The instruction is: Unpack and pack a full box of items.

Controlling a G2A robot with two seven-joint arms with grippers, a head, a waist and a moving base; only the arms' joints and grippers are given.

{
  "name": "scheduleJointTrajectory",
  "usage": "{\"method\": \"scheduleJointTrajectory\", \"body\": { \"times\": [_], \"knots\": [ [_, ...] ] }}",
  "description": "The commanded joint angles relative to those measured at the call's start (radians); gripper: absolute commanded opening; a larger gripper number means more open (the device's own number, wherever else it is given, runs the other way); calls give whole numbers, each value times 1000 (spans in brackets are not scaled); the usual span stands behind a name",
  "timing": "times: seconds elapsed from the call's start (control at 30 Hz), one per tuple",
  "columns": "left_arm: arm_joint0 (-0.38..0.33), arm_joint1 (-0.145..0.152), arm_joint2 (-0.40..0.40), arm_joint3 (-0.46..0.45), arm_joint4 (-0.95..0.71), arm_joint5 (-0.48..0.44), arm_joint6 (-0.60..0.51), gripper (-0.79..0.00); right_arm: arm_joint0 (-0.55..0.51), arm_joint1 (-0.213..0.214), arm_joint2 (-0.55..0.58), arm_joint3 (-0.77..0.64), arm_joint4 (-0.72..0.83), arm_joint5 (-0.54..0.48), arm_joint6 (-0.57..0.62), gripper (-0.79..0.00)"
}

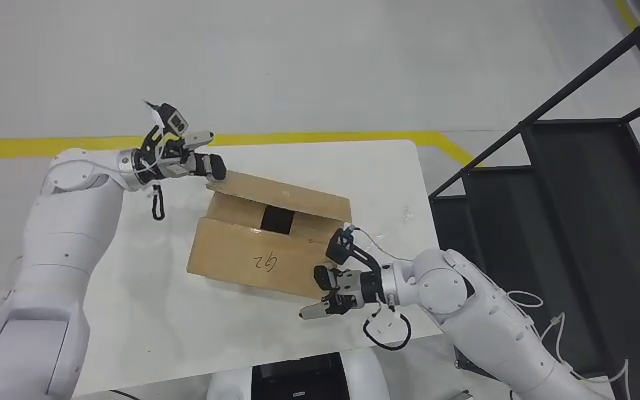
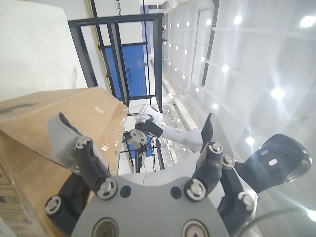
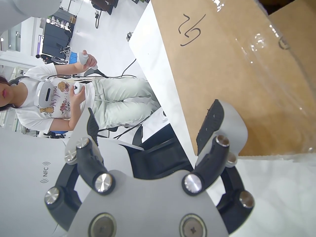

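Likely closing the box (image 1: pixel 250 250): both jaws wide at opposite corners; next, left must push the flap (image 1: pixel 290 196) down.

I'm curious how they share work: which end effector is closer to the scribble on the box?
Right. The right end effector is at the box's near corner, beside the face bearing the scribble; the left end effector is across the box, at its far flap.
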Motion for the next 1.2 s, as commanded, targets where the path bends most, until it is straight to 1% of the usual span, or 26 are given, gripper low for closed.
{"method": "scheduleJointTrajectory", "body": {
  "times": [0.0,0.1,0.27,0.47,0.57,0.73,0.87,1.0,1.17],
  "knots": [
    [14,7,17,-19,22,9,-9,0,0,0,-1,0,-3,2,-4,0],
    [20,16,57,-25,28,9,-9,0,2,1,-3,-1,-19,9,-11,0],
    [-4,27,128,-6,43,9,-9,0,6,0,-12,-1,-60,42,-29,0],
    [-29,34,228,6,21,10,-9,0,15,-3,-19,5,-77,72,-58,0],
    [-47,38,276,30,11,10,-9,0,19,-3,-21,10,-77,74,-62,0],
    [-61,47,345,35,-37,10,-9,0,23,-3,-20,15,-74,75,-65,0],
    [-71,62,396,10,-65,10,-9,0,27,-3,-21,15,-70,77,-63,0],
    [-86,83,455,-7,-58,10,-9,0,33,-4,-27,16,-70,76,-64,0],
    [-99,108,507,-26,-91,10,-9,0,37,-5,-32,20,-73,78,-66,0]
  ]
}}
